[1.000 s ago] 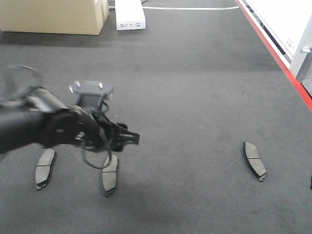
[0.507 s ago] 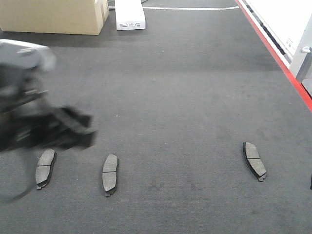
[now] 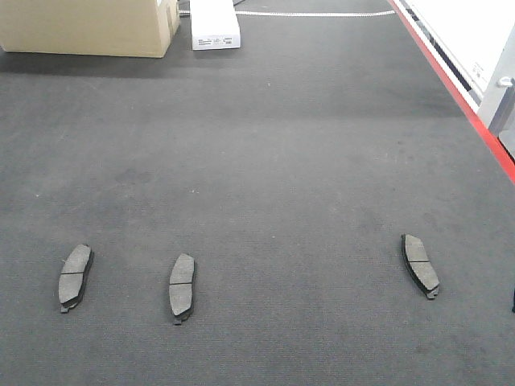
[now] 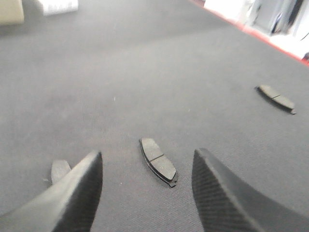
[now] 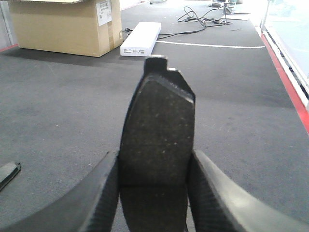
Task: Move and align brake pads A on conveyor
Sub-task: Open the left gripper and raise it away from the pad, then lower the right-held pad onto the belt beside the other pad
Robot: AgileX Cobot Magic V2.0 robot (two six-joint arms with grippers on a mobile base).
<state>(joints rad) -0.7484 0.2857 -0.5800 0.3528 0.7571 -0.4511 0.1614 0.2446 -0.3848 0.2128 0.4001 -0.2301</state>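
Right wrist: brake pad [image 5: 157, 145] between claw [image 5: 154, 193] fingers.

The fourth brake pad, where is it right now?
In the right wrist view, the fourth brake pad stands upright, clamped in the right gripper, above the conveyor.

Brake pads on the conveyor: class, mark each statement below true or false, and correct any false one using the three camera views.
1. Three brake pads lie flat on the conveyor in the front view: left pad, middle pad, right pad. True.
2. The right gripper is empty. False: it is shut on a fourth brake pad, held upright.
3. The left gripper is open with nothing between its fingers. True.
4. A cardboard box stands at the far end of the belt. True.
5. The two left pads touch each other. False: bare belt separates them.
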